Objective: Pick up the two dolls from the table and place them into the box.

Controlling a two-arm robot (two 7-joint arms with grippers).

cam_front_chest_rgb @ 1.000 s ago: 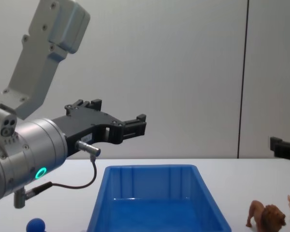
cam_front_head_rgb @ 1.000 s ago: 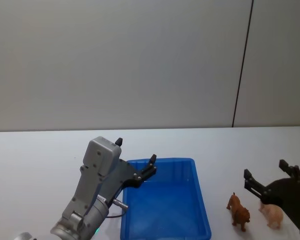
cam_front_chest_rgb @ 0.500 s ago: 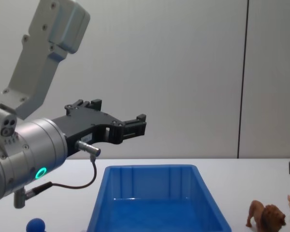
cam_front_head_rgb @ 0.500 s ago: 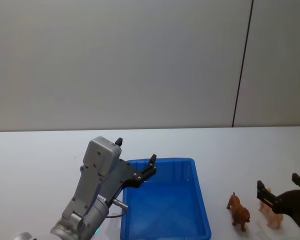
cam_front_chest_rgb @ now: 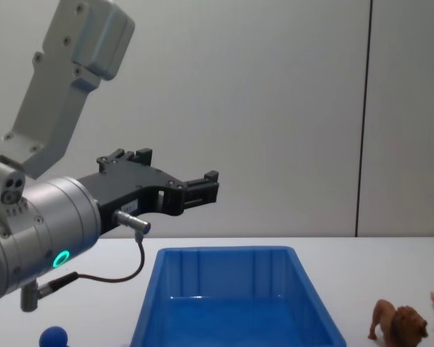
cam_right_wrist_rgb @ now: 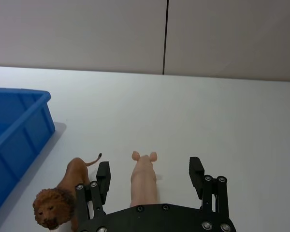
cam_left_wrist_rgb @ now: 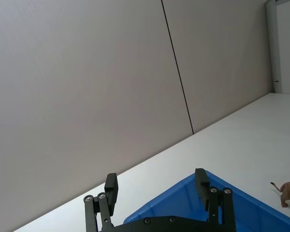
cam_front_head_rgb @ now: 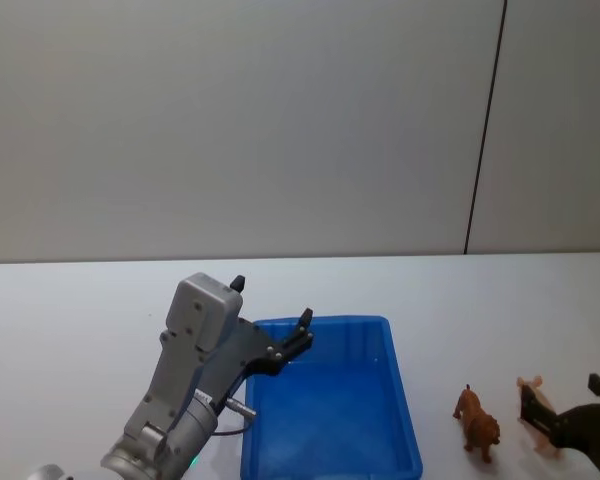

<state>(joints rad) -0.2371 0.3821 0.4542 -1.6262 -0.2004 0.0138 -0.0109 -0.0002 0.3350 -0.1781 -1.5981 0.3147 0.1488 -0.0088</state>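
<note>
Right pincer (cam_right_wrist_rgb: 149,168) is hanging wide apart around the pig (cam_right_wrist_rgb: 144,181), which is standing on the worktop (cam_right_wrist_rgb: 222,116) right of the box (cam_right_wrist_rgb: 19,121). Risk, I reckon: one finger is sitting just beside the lion (cam_right_wrist_rgb: 67,186) and may be knocking it over on closing. Pig's long axis is running between the fingers, snout pointing at the far wall (cam_right_wrist_rgb: 87,34). Left pincer (cam_left_wrist_rgb: 155,180) is hovering spread over the box's rim.

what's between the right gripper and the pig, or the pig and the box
Nothing visible blocks the right gripper: it is open with the pig lined up between its fingers. The lion stands between the pig and the box, so a low sideways carry might clip it. The left gripper hangs idle by the box.
</note>
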